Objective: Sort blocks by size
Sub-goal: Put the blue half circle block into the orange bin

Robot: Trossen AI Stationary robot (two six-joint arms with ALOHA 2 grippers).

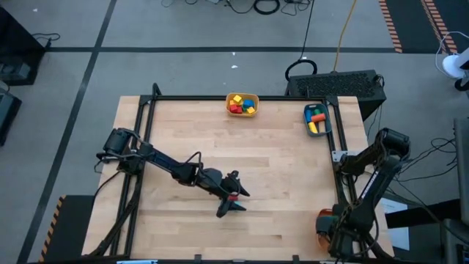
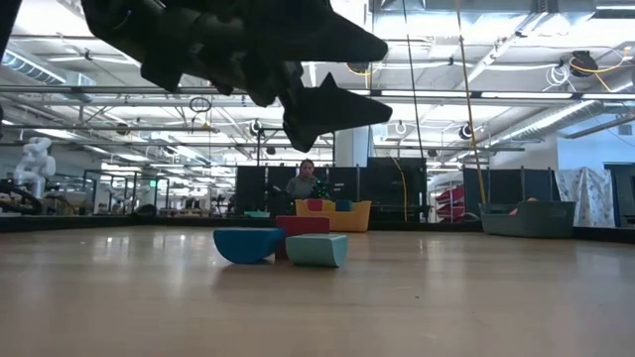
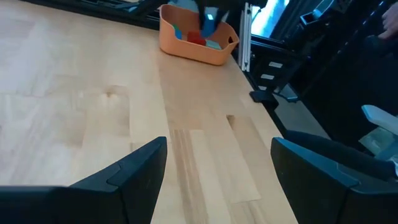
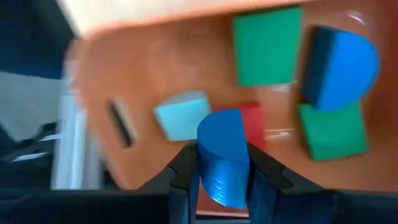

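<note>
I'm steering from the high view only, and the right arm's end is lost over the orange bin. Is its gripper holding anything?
Observer: Yes. The right wrist view shows the right gripper shut on a blue half-round block, above the orange bin.
Operator: What's already in that bin?
Observer: Two green blocks, a cyan block, a red block and a second blue half-round.
Operator: And the left gripper?
Observer: The left gripper is open with nothing between its fingers.
Operator: Anything under it?
Observer: The low view shows a cluster of three blocks, blue, red and cyan, on the table below it.
</note>
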